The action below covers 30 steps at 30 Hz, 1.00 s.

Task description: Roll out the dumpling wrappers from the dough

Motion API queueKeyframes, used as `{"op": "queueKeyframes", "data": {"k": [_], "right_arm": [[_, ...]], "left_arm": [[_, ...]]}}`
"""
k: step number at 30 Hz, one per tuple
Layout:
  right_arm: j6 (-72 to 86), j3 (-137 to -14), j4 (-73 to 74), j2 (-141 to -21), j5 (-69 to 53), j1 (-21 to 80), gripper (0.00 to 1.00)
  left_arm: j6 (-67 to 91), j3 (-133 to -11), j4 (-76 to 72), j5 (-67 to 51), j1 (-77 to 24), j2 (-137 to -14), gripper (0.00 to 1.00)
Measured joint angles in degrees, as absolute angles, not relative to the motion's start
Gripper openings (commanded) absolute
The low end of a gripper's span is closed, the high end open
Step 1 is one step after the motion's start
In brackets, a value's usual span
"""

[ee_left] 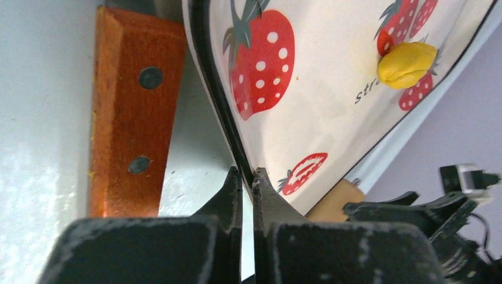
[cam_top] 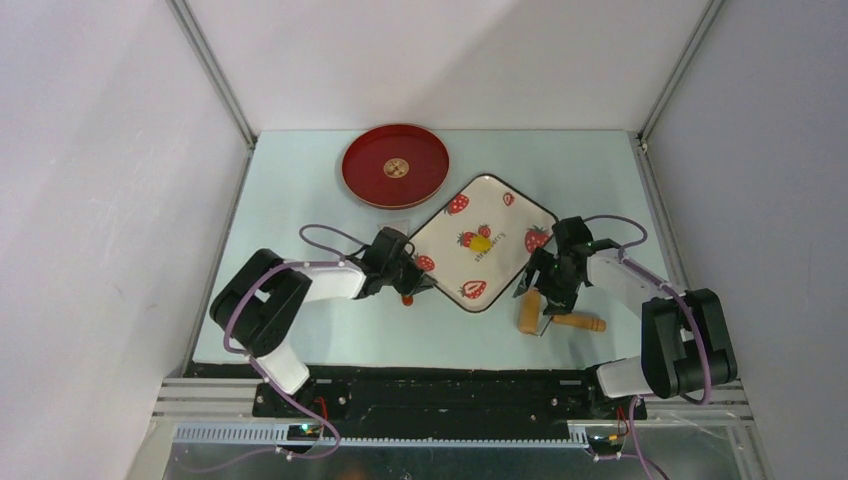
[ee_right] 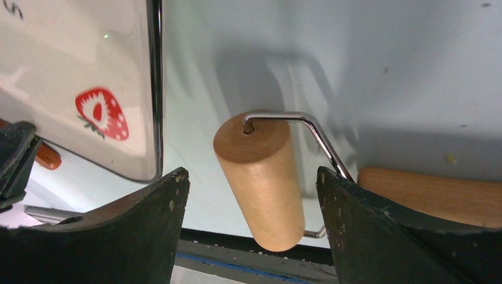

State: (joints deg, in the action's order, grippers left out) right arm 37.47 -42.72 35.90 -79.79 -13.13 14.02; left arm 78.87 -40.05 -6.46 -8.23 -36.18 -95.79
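Observation:
The dough (cam_top: 482, 241) is a small yellow lump near the middle of the strawberry tray (cam_top: 500, 265); it also shows in the left wrist view (ee_left: 405, 64). No flat round wrappers are in view. My left gripper (cam_top: 415, 275) is at the tray's near-left edge, and its jaws (ee_left: 247, 173) are shut on the tray's dark rim (ee_left: 216, 100). My right gripper (cam_top: 548, 288) is open over the wooden roller (cam_top: 528, 312) just off the tray's right side. The roller's drum (ee_right: 260, 177) lies between the open fingers (ee_right: 251, 174), not gripped.
A round red tray (cam_top: 395, 165) stands at the back. A knife with a reddish-brown wooden handle (ee_left: 127, 112) lies on the table beside the tray's left rim. The roller's wooden handle (cam_top: 580, 322) points right.

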Motion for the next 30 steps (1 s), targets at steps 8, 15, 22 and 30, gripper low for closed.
{"op": "queueKeyframes", "data": {"k": [8, 15, 22, 30], "right_arm": [[35.9, -41.8, 36.3, -79.5, -12.4, 8.5, 0.84], [34.4, -41.8, 36.5, -78.0, -13.1, 6.3, 0.84], [34.3, -41.8, 36.6, -77.9, -14.9, 8.0, 0.84], [36.8, -41.8, 36.1, -77.9, -16.6, 14.4, 0.83]], "left_arm": [[65.7, -41.4, 2.1, -9.0, -34.6, -92.9, 0.00], [56.6, -40.6, 7.4, -11.0, -30.7, -90.0, 0.00], [46.2, -46.5, 21.2, -6.4, -28.0, -89.6, 0.40], [37.1, -49.3, 31.5, -3.0, -26.3, -87.5, 0.74]]}}
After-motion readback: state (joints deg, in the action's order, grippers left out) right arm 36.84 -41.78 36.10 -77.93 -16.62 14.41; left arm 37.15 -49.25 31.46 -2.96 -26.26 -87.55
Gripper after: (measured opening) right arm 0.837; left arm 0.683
